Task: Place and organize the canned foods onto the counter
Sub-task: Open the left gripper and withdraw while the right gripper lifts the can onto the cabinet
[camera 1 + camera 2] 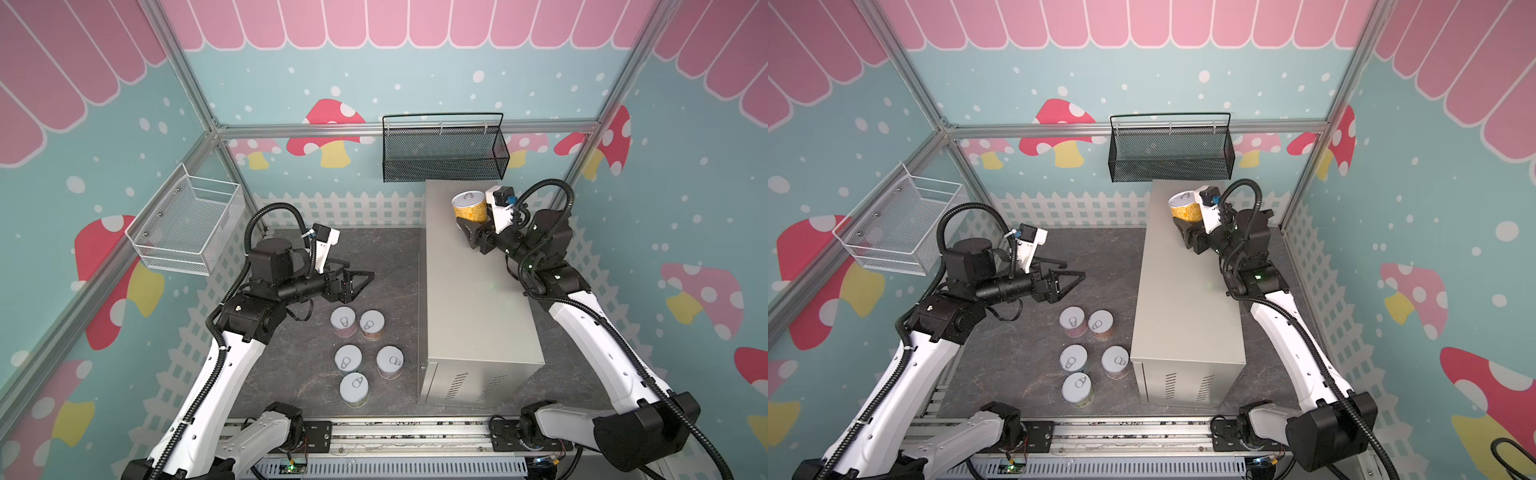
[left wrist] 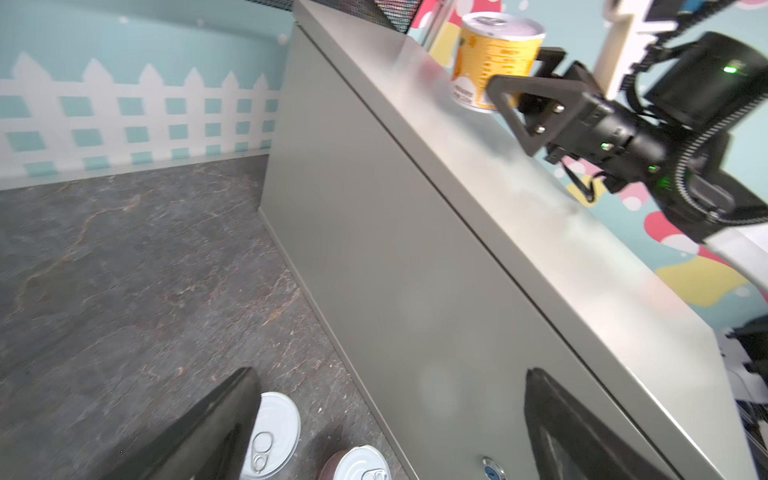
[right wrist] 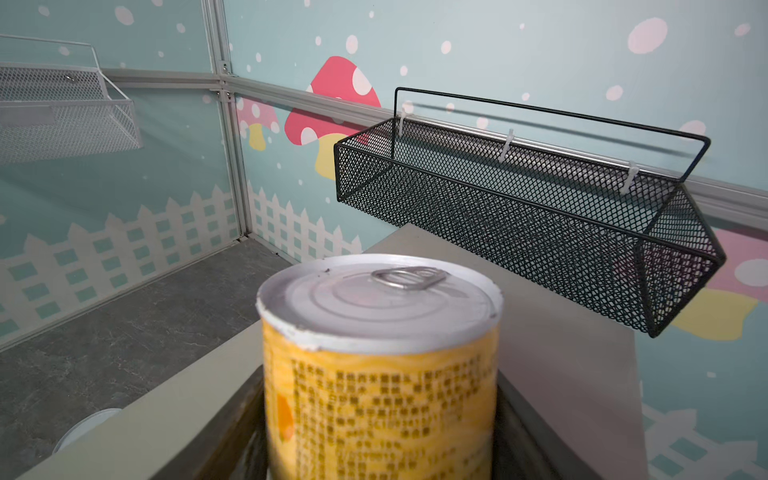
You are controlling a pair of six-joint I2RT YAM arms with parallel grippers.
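Your right claw (image 1: 471, 220) grips the yellow can (image 1: 469, 206) at the cabinet (image 1: 469, 299) top's far end, under the black basket (image 1: 444, 153). Your left claw (image 1: 360, 269) gapes open beside the cabinet, near five cans (image 1: 348, 358); its wrist view catches only two.

A robot lab cell styled as a toy shop: silver aluminium frame bars (image 1: 291, 130) hold teal mushroom-printed wall panels (image 1: 291, 70), pink scalloped awning print (image 1: 374, 20) across the top, 2 white-and-black robot arms (image 1: 216, 374) below.
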